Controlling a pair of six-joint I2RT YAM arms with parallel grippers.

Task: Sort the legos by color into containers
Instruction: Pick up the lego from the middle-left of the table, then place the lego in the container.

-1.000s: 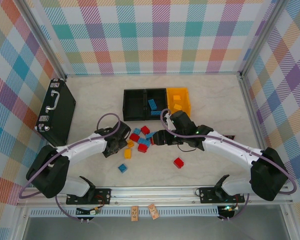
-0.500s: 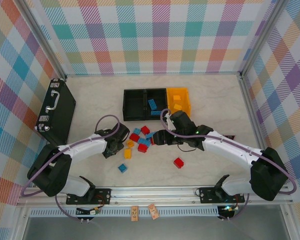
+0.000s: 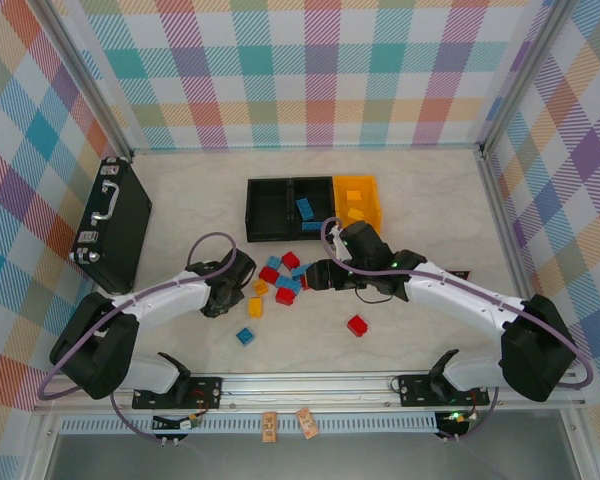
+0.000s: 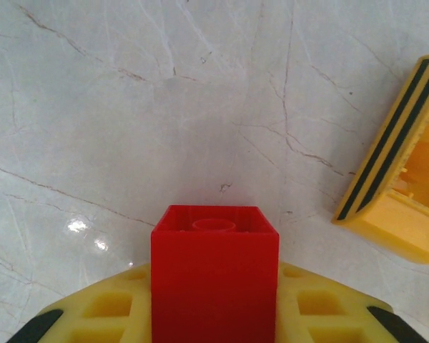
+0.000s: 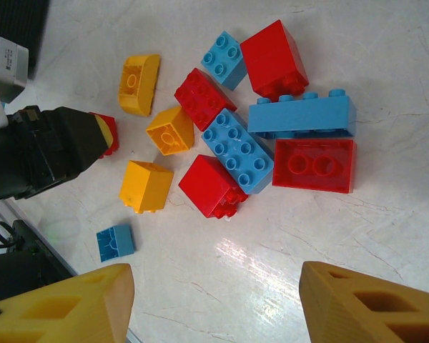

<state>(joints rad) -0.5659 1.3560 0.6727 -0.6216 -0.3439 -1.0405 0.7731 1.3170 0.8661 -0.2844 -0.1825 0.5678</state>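
My left gripper (image 3: pixel 240 291) is shut on a red lego (image 4: pixel 214 275), held between its yellow fingers (image 4: pixel 107 307) just above the tabletop at the pile's left edge. A yellow lego (image 4: pixel 400 179) lies to its right. My right gripper (image 5: pixel 218 300) hangs open over bare table just short of the pile, its fingertips (image 5: pixel 375 307) wide apart. The pile of red, blue and yellow legos (image 3: pixel 283 278) lies between the two grippers; a red brick (image 5: pixel 213 184) is the closest to the right gripper. The three joined containers (image 3: pixel 268 208) stand behind, with blue bricks (image 3: pixel 305 208) in the middle black one and yellow bricks in the yellow bin (image 3: pixel 357 190).
A flat black case with a metal handle (image 3: pixel 110 225) lies at the far left. Loose legos sit nearer the arms: one red (image 3: pixel 357 325), one blue (image 3: pixel 245 336), one yellow (image 3: pixel 255 307). Checkered walls enclose the table.
The left arm has shifted slightly with the red lego in its fingers. The right arm and the pile have not moved.
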